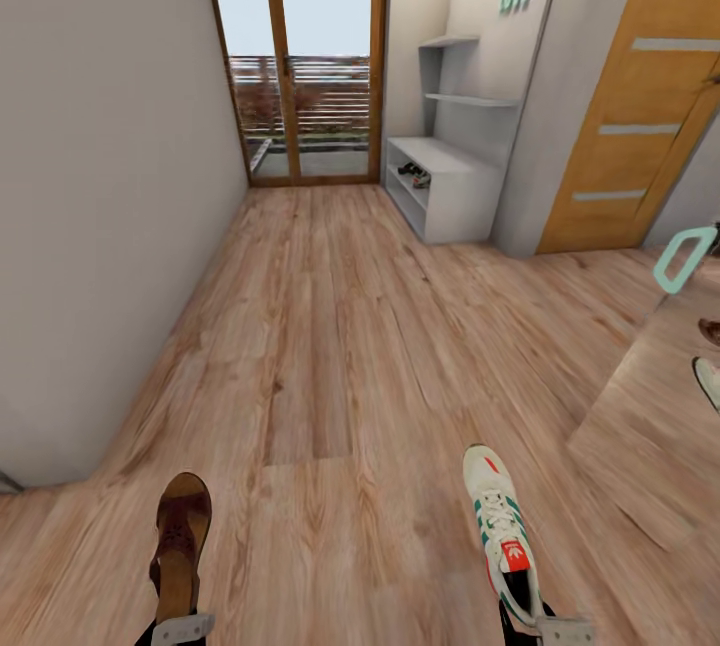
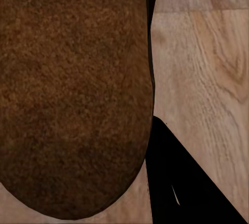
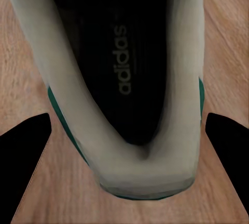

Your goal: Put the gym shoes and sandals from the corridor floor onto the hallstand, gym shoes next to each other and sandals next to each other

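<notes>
- Left pincer (image 1: 180,628) at the bottom edge of the head view, clamped on the heel end of one sandal (image 1: 179,538); I read its long axis as pointing straight ahead, toe away from me. Left wrist view shows the brown footbed (image 2: 72,94) close up over the corridor floor (image 2: 207,78).
- Right pincer (image 1: 550,628) likewise closed on the heel of one gym shoe (image 1: 500,526), toe forward; right wrist view looks into the shoe's dark opening (image 3: 124,63), a black finger (image 3: 26,156) to either side.
- Off to my right, a white shoe toe (image 1: 708,381) and a brown shape (image 1: 710,331) at the frame edge; too cropped to name.
- Far ahead and right of centre: hallstand (image 1: 450,181), well apart from both pincers. Dark items (image 1: 413,173) sit on its low shelf; too small to tell.
- My judgement: right arm is the nearer side to the rack; base must roll forward first.
</notes>
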Robot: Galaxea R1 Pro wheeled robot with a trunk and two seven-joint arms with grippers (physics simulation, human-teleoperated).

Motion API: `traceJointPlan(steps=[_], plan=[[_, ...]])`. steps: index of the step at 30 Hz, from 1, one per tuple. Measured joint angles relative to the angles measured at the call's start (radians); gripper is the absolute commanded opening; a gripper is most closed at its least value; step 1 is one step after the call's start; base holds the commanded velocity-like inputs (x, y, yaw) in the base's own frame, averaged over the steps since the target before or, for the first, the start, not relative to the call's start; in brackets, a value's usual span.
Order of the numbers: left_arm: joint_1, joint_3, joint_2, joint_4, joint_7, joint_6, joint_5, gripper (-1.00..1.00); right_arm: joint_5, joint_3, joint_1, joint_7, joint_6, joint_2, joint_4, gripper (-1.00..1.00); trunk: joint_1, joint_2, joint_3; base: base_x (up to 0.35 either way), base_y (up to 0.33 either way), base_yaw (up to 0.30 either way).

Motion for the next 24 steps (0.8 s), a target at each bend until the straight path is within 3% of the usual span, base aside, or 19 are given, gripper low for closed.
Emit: traceJointPlan(steps=[24], plan=[[0.0,0.001,0.0,0.0,0.0,-0.001,0.0,-1.0,0.0,0.0,0.0,0.0,0.0,-0.001,0.0,-1.0,0.0,0.0,0.0,0.339,0.0,0.0]])
